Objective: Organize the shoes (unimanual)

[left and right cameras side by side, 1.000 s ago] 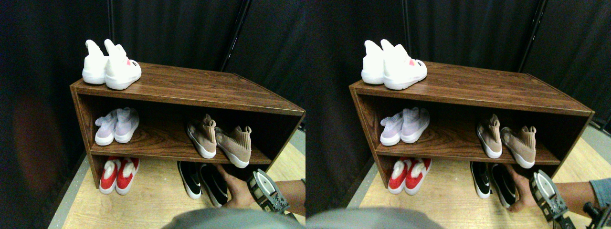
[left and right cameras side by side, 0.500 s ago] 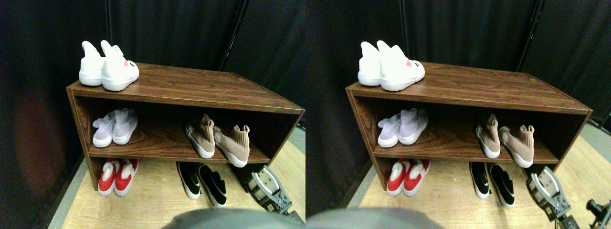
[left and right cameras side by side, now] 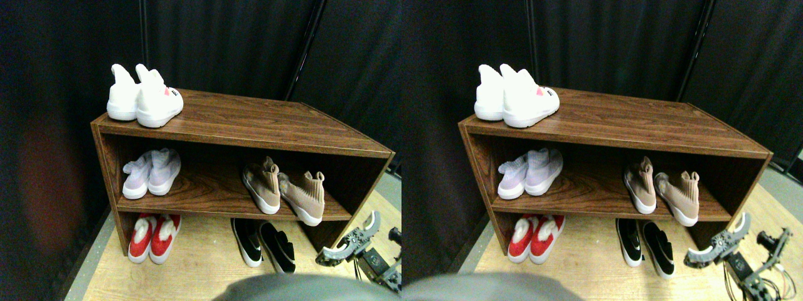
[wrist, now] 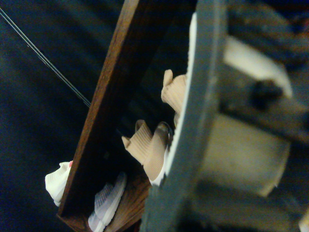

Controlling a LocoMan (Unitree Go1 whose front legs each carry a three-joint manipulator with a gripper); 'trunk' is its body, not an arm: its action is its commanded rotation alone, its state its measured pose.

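Note:
Two tan knit sock-shoes (left and right cameras side by side: 263, 185) (left and right cameras side by side: 304, 197) stand on the right of the middle shelf, toes splayed apart, the right one angled toward the shelf edge. In the wrist view the tan shoes (wrist: 149, 150) sit just beyond the dark jaw frame. A pair of black slip-ons (left and right cameras side by side: 260, 241) lies on the floor under the shelf. My right gripper (left and right cameras side by side: 348, 239) hovers low at the rack's front right corner, below and right of the tan pair. It is open, with nothing between its jaws.
The brown wooden rack (left and right cameras side by side: 251, 122) carries white shoes (left and right cameras side by side: 138, 100) on top at the left and lavender shoes (left and right cameras side by side: 150, 172) on the middle shelf's left. Red shoes (left and right cameras side by side: 150, 235) sit on the floor beneath. Black curtains hang behind, and light wood floor lies in front.
A person's hand that touched the black slip-ons one second ago has left the view. My gripper has turned, showing its spread jaws instead of its flat side. The camera shifted slightly.

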